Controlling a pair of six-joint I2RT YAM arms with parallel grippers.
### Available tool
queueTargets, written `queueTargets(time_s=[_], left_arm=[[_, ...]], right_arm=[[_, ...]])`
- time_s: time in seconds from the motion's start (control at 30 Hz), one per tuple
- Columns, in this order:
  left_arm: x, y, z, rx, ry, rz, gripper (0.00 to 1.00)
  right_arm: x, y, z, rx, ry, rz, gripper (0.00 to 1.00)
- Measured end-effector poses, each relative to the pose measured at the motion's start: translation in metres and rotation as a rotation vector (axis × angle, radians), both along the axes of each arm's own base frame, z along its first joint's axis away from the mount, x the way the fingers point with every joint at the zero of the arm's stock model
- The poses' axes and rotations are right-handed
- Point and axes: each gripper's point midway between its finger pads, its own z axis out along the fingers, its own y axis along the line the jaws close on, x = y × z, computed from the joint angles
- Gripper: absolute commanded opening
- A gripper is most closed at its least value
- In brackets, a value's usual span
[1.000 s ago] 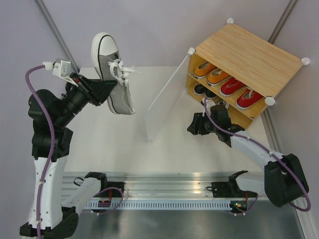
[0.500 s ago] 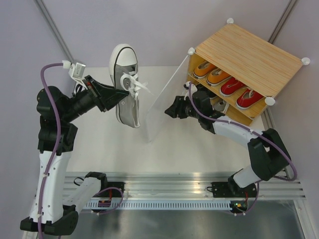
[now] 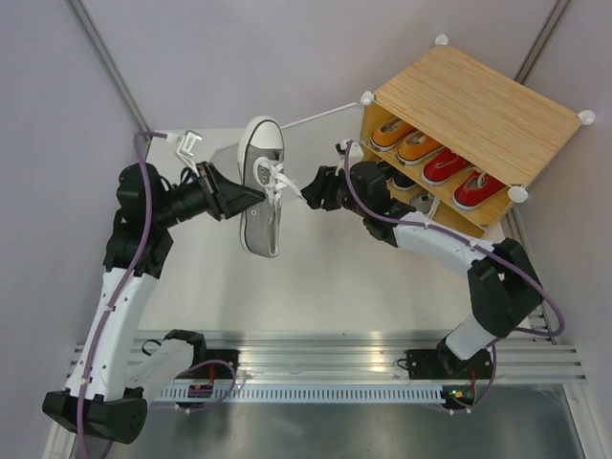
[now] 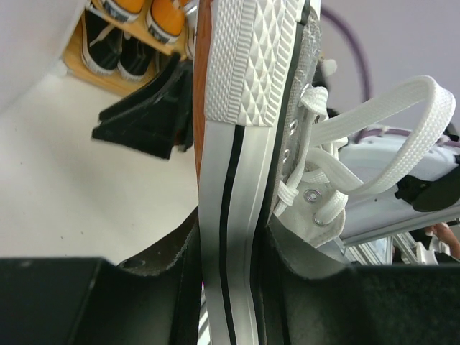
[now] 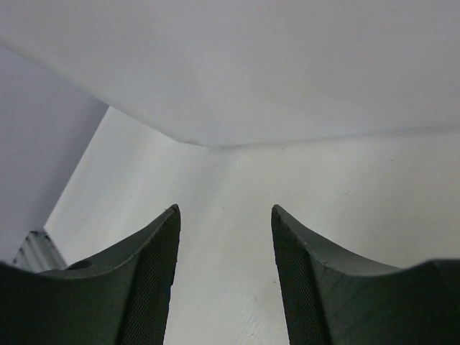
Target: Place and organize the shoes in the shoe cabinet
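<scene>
Since a moment ago, the left gripper [image 3: 247,195] has carried the grey shoe [image 3: 260,222] closer to the shoe cabinet [image 3: 478,96], and the door [image 3: 325,115] has swung wide open. From above, that gripper pinches the shoe in the air, toe toward the far edge of the table [image 3: 210,287], heel toward the near edge. The cabinet's open front lies to the shoe's right, with the right gripper [image 3: 311,187] in between. Left wrist view: fingers [image 4: 169,259] squeeze the shoe's side, black shoes [image 4: 100,47] ahead on the low shelf. Right wrist view: fingers apart, holding nothing.
</scene>
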Motion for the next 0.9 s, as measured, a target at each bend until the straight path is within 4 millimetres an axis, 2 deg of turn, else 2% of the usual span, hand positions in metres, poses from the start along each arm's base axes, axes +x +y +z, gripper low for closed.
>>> queueTargets(time_s=[0.1,0.27,0.33,0.47,0.6,0.77,0.83,0.9], left_arm=[[0.008,-0.008,-0.03,0.015,0.09,-0.022,0.28],[0.013,-0.038,-0.072,0.054,0.223,-0.115,0.29],[0.013,-0.054,-0.093,0.077,0.278,-0.158,0.29],[0.012,-0.089,-0.145,0.138,0.4,-0.241,0.29],[0.007,-0.127,-0.197,0.194,0.497,-0.327,0.34],[-0.008,-0.182,-0.261,0.246,0.589,-0.442,0.39],[-0.015,-0.202,-0.283,0.234,0.63,-0.491,0.42],[-0.017,-0.213,-0.3,0.213,0.668,-0.52,0.47]], right_arm=[[0.003,-0.027,0.019,-0.073,-0.071,-0.099,0.59],[-0.004,-0.097,0.061,-0.21,-0.199,-0.324,0.6],[-0.01,-0.126,0.069,-0.265,-0.219,-0.416,0.6],[-0.031,-0.178,0.058,-0.388,-0.196,-0.55,0.6],[-0.057,-0.208,0.035,-0.472,-0.15,-0.584,0.6],[-0.079,-0.227,0.022,-0.509,-0.125,-0.589,0.6],[-0.084,-0.228,0.019,-0.512,-0.119,-0.577,0.6],[-0.087,-0.226,0.016,-0.51,-0.112,-0.555,0.59]])
